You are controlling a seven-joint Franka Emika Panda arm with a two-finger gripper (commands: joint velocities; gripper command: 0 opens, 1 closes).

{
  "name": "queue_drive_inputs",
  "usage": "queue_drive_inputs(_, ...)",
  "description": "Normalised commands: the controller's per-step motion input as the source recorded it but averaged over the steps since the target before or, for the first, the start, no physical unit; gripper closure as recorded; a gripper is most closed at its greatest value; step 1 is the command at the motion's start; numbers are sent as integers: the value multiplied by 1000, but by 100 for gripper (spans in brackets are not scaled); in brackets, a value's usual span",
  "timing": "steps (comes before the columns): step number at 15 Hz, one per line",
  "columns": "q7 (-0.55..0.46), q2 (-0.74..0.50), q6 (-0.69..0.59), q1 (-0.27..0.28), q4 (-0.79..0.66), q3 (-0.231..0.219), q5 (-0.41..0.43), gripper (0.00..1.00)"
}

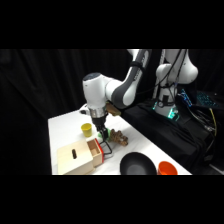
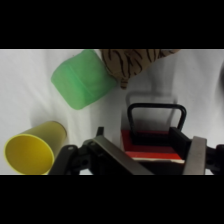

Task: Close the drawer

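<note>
Clearly the drawer stands pulled out of the pale box at about 7 o'clock on the bench, its wire handle facing the arm. The gripper hangs just above that handle, probably so it can push the front inward. The fingers are spread. A yellow cup, green block and striped toy sit beyond, clear of the push line.
</note>
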Motion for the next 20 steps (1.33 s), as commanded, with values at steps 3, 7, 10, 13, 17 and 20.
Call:
queue_drive_inputs(3, -31, 196, 221, -51, 100, 42, 109, 0)
queue_drive_inputs(7, -52, 181, 155, -62, 145, 56, 121, 0)
queue_drive_inputs(10, -62, 156, 114, -63, 168, 62, 118, 0)
queue_drive_inputs(13, -69, 145, 88, -61, 165, 60, 109, 0)
queue_drive_inputs(17, -74, 203, -50, -56, 293, 34, 81, 0)
queue_drive_inputs(20, -57, 232, -202, -23, 454, 20, 57, 0)
